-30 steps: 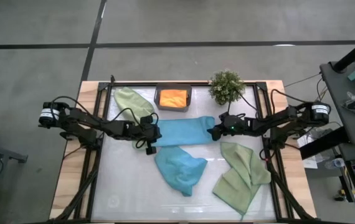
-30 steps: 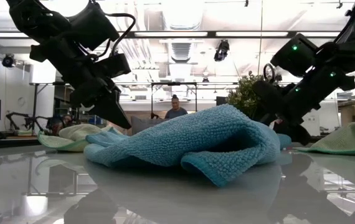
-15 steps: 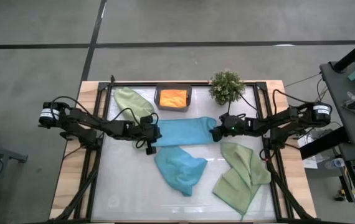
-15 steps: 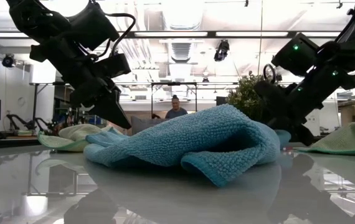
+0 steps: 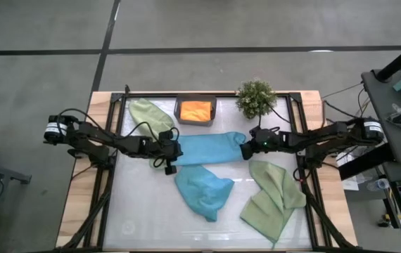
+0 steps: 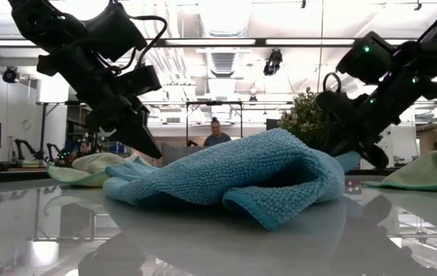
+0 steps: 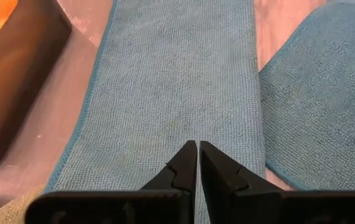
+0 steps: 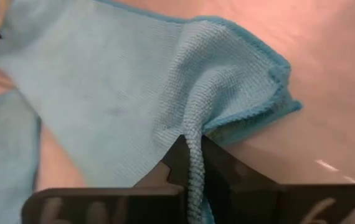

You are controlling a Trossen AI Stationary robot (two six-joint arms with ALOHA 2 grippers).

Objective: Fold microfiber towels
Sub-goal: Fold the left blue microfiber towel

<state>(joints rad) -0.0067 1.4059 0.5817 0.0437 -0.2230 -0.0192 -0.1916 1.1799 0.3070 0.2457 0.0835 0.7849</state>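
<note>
The job looked well short of finished. A teal-blue towel (image 5: 209,148), already folded into a long strip, lay across the middle of the counter (image 5: 144,211) between the two arms. The right tool (image 8: 190,149) was closed on a pinch of fabric at that strip's right end, raising a ridge there. The left tool (image 7: 197,155) was at the strip's left end with its fingers pressed together; from the wrist view it seemed to hover just above the cloth rather than hold any. An orange towel (image 5: 195,111) sat folded in the dark tray (image 5: 178,112), so that one I judged done. Still to fold were the crumpled second teal-blue towel (image 5: 202,192), the loose sage green towel (image 5: 272,199) at the right front, and another sage green one (image 5: 150,114) bunched beside the tray.
</note>
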